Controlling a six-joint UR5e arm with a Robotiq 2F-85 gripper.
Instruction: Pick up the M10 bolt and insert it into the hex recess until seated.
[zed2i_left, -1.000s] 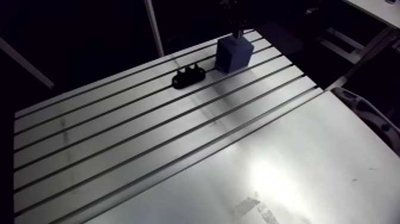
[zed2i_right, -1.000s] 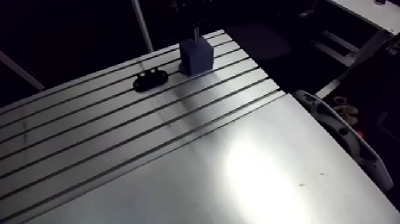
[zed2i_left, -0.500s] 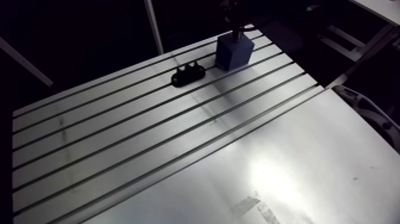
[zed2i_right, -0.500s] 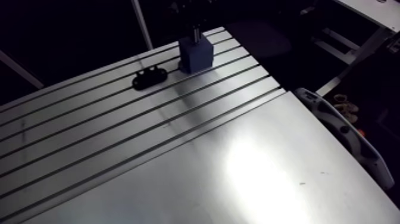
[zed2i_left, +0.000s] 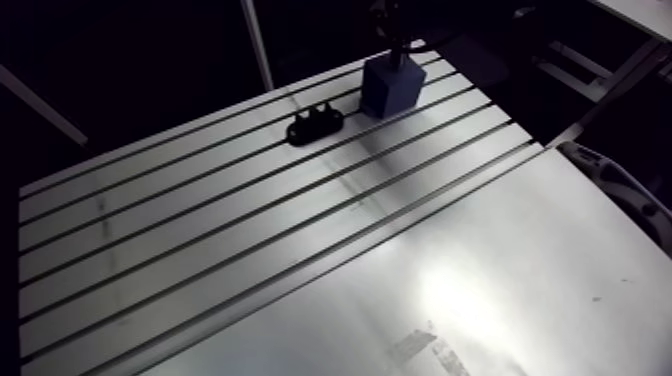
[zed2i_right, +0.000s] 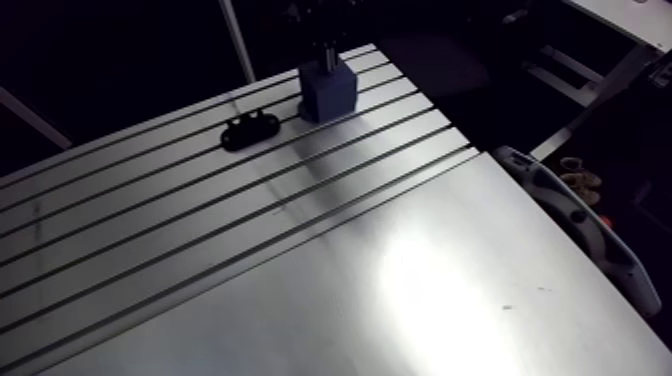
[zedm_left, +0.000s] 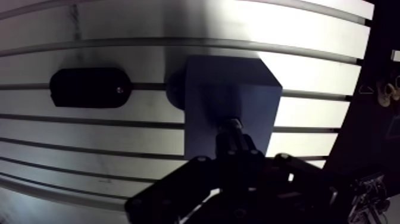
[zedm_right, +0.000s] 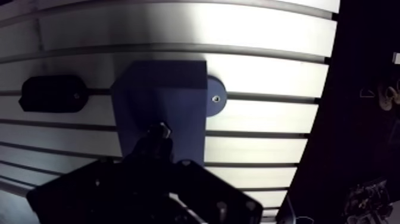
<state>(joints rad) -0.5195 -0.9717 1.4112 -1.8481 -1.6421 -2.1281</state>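
Observation:
A blue block (zed2i_left: 390, 88) stands at the far end of the slotted table (zed2i_left: 200, 250). In the wrist view the block's top face (zedm_left: 229, 98) lies straight ahead of the gripper (zedm_left: 233, 149). The gripper is shut on the M10 bolt (zedm_left: 232, 128), a dark metal shank pointing down at the block's top. Whether the bolt's tip touches the block or sits in the recess is hidden by the bolt and the fingers. In the arm view the gripper (zed2i_left: 396, 40) is a dark shape directly above the block.
A black oval holder (zed2i_left: 316, 124) lies on the slots just beside the block, also seen in the wrist view (zedm_left: 89, 88). A smooth metal sheet (zed2i_left: 480, 290) covers the near right part of the table. A curved grey part (zed2i_left: 620, 195) hangs off the right edge.
The arm view has shifted slightly, so the camera moved. The gripper stays over the blue block with the bolt, and the bare gap between it and the block's top looks smaller.

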